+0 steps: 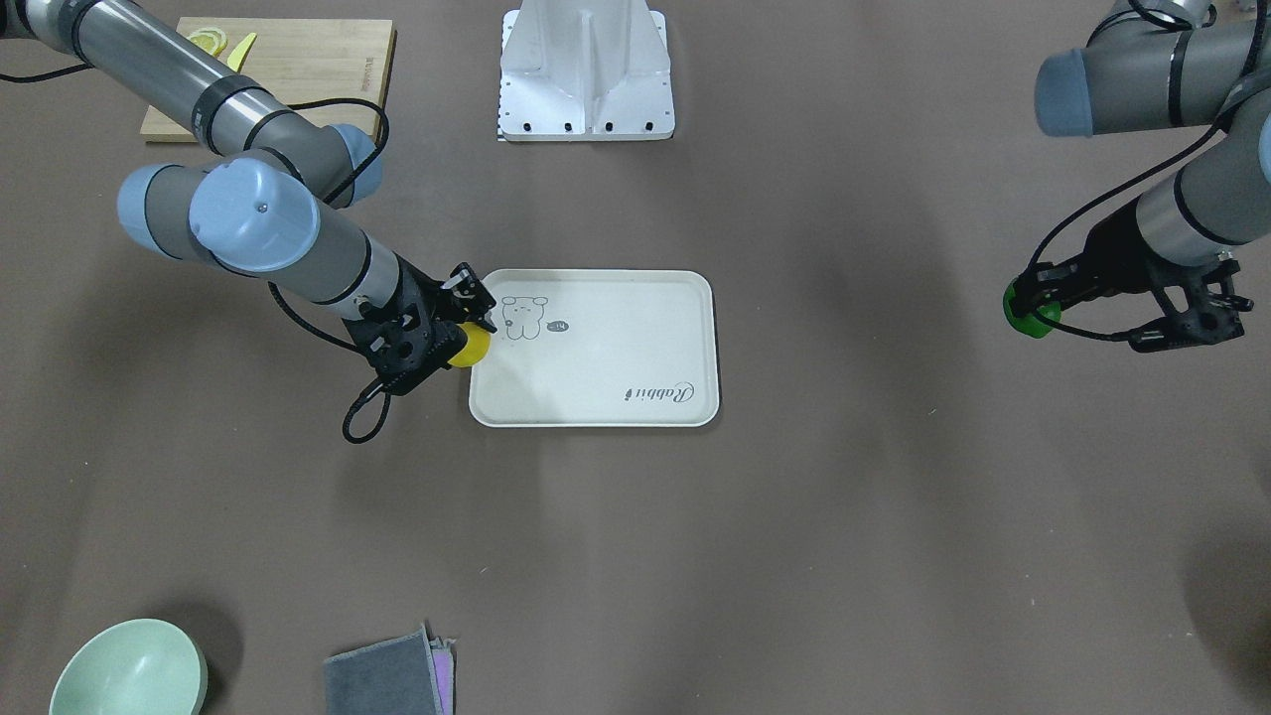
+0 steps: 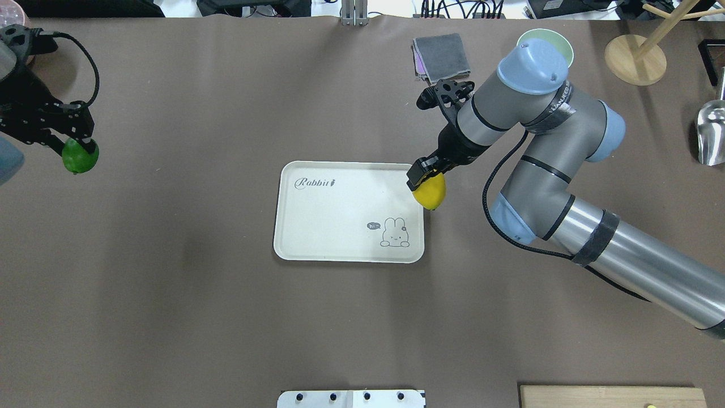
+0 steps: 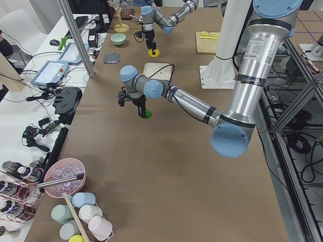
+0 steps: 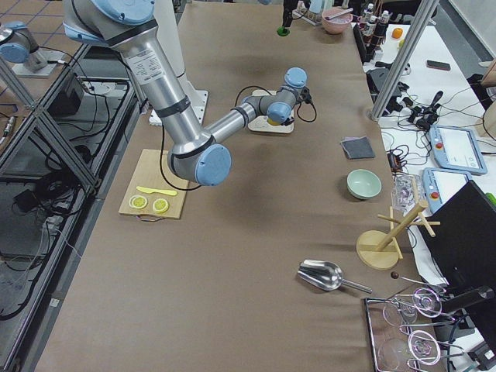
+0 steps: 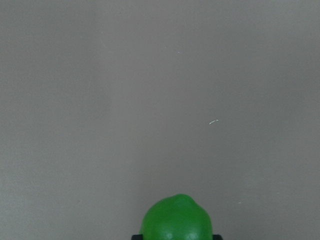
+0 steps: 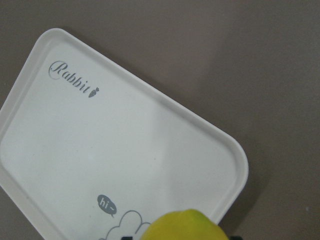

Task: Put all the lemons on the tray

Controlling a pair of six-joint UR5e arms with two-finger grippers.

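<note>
The cream-white tray lies at the table's middle, bare; it also shows in the front view and the right wrist view. My right gripper is shut on the yellow lemon and holds it above the tray's right rim, as the front view shows; the lemon fills the bottom of the right wrist view. My left gripper is shut on the green lemon far to the left, above bare table. That lemon shows in the front view and the left wrist view.
A bamboo cutting board with lemon slices lies near the robot's right side. A green bowl and a grey cloth sit at the far edge. A wooden stand and a metal scoop are at the far right.
</note>
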